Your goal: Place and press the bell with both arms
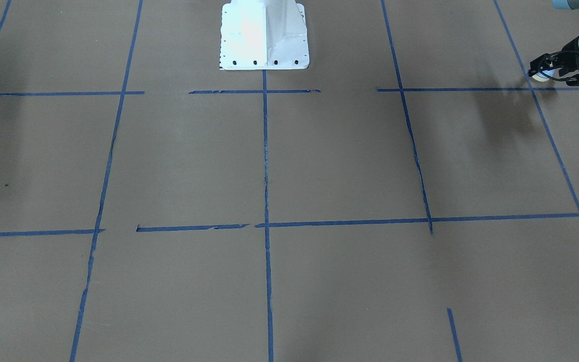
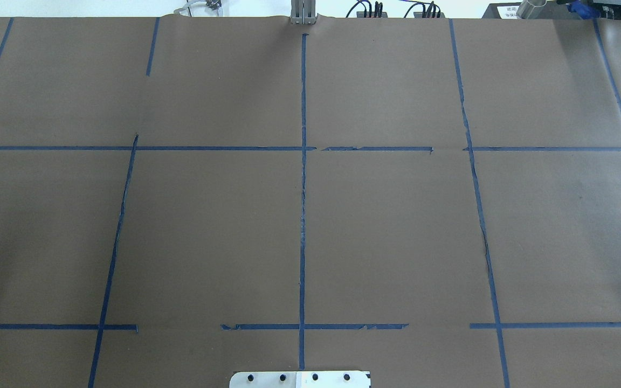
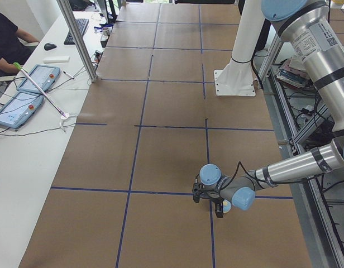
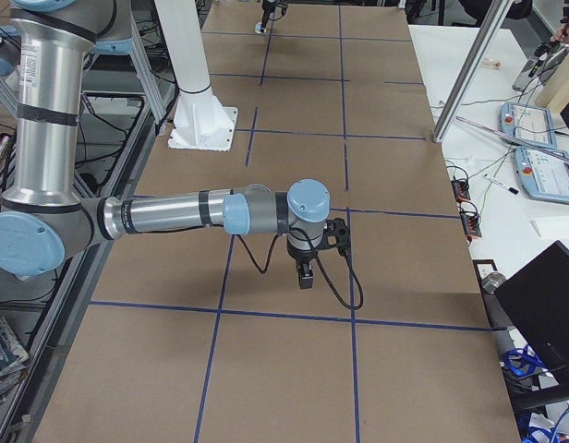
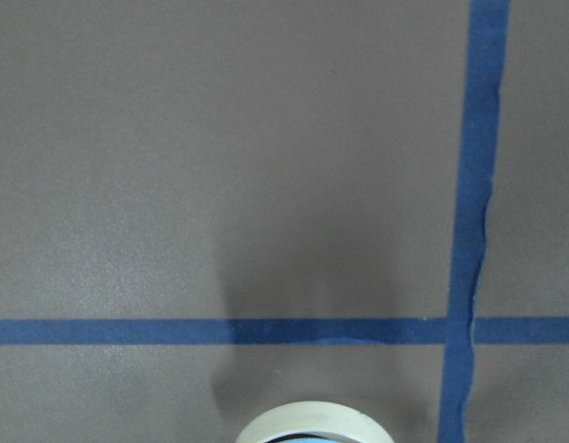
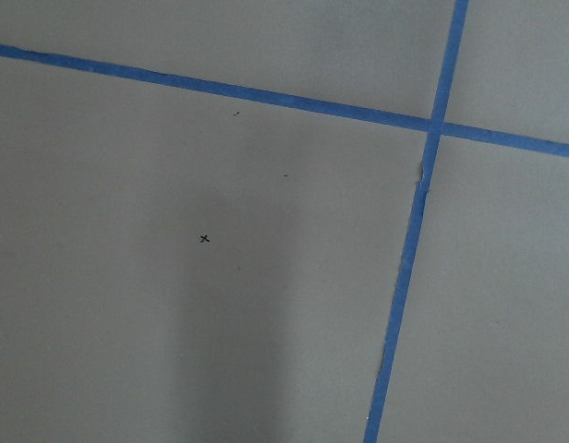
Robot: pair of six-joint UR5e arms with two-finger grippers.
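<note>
The bell (image 1: 540, 76), light blue with a cream base, sits between the fingers of my left gripper (image 1: 546, 69) at the table's left end, low over a blue tape crossing. It also shows in the exterior left view (image 3: 226, 207) under the left gripper (image 3: 218, 205), and its cream rim (image 5: 314, 426) shows at the bottom edge of the left wrist view. My right gripper (image 4: 305, 277) shows only in the exterior right view. It points down a little above the brown table, and it is open. The right wrist view shows only table and tape.
The white pedestal base (image 1: 264, 35) stands at the robot's side of the table. Blue tape lines (image 2: 303, 215) divide the brown table into squares. An aluminium post (image 3: 77, 39), tablets (image 3: 18, 106) and an operator are along the far side. A laptop (image 4: 543, 305) sits near the right end.
</note>
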